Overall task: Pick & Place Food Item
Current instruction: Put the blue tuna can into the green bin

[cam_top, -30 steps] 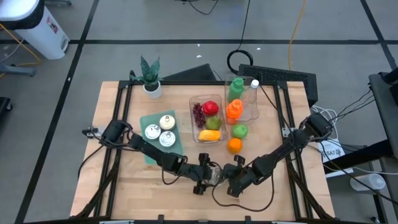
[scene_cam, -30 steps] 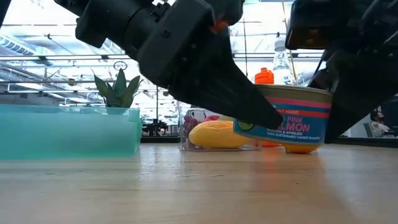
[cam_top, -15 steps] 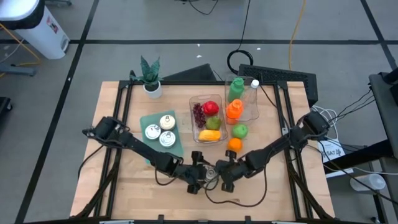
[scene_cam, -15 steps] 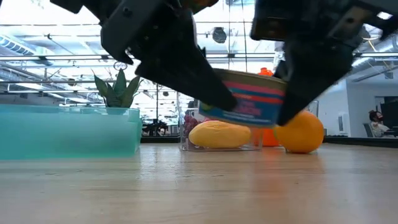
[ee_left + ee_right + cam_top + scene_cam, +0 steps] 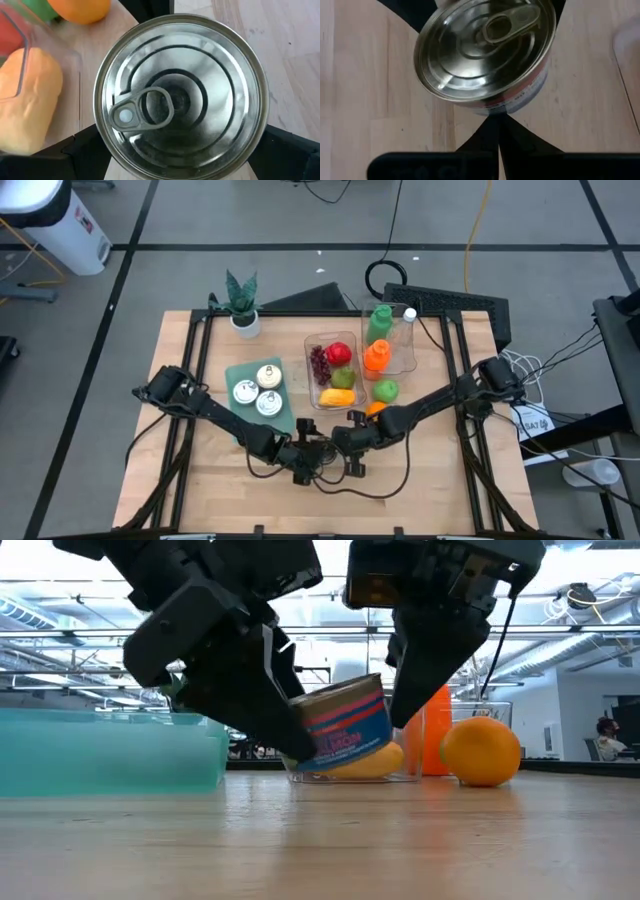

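A salmon can (image 5: 340, 725) with a pull-tab lid (image 5: 180, 95) hangs tilted just above the wooden table (image 5: 200, 480), near its front middle. My left gripper (image 5: 308, 455) is closed on it, jaws spread wide. In the low view that gripper is the dark mass on the can's left. My right gripper (image 5: 348, 448) is shut. It stands right beside the can on the side toward the table's right edge, its joined fingertips (image 5: 497, 125) pointing at the can's labelled wall (image 5: 520, 97). My left gripper pinches the can's side wall between its two fingers (image 5: 82, 150), one on each opposite side, just below the lid rim (image 5: 102, 125). The fingers slant downward from the table's left. The can is lifted clear of the table and tilted, its lid turned toward the wrist. My right gripper's shut fingertips stand at the can's side wall (image 5: 492, 110); I cannot tell whether they touch it.
A teal tray (image 5: 240, 420) with three more cans lies left of centre. Behind the grippers a clear box (image 5: 320, 402) holds fruit. An orange (image 5: 480, 750), a green apple (image 5: 385, 390), bottles (image 5: 378, 325) and a potted plant (image 5: 241, 300) stand farther back.
The can has tipped over further and travelled toward the table's left edge in my left gripper. My right gripper, still shut, has followed it leftward and slightly toward the far edge, rising a little.
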